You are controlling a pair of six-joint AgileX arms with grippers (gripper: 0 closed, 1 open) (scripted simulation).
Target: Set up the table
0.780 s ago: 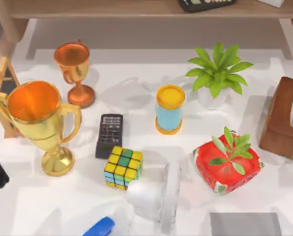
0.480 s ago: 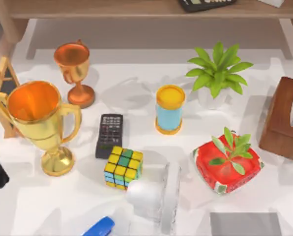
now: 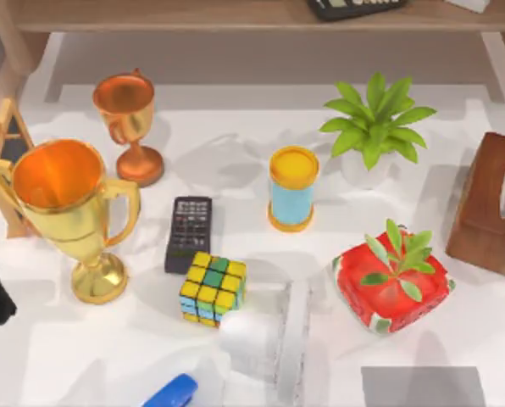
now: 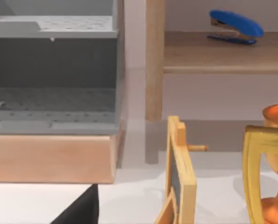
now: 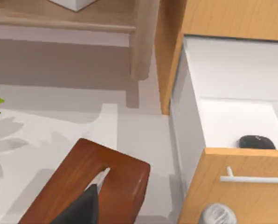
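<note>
A light brown wooden shelf (image 3: 193, 15) is running along the far edge in the top view, its posts (image 4: 155, 60) standing on the white surface and casting soft shadows. In the left wrist view, a grey perforated tray unit (image 4: 52, 70) is sitting on a pale wooden base (image 4: 52, 158). In the right wrist view, a wooden drawer (image 5: 232, 121) with a white interior is standing open, a white handle (image 5: 255, 178) running across its front.

A: Table (image 3: 235, 153) layout? Big trophy (image 3: 66, 212) far left, small trophy (image 3: 130, 123) upper left behind it.
B: Remote (image 3: 189, 233) centre-left, cube (image 3: 213, 288) just below it. Cup (image 3: 292, 188) centre. Plant (image 3: 375, 127) upper right, tissue box (image 3: 490, 208) right edge, blue object bottom edge.
</note>
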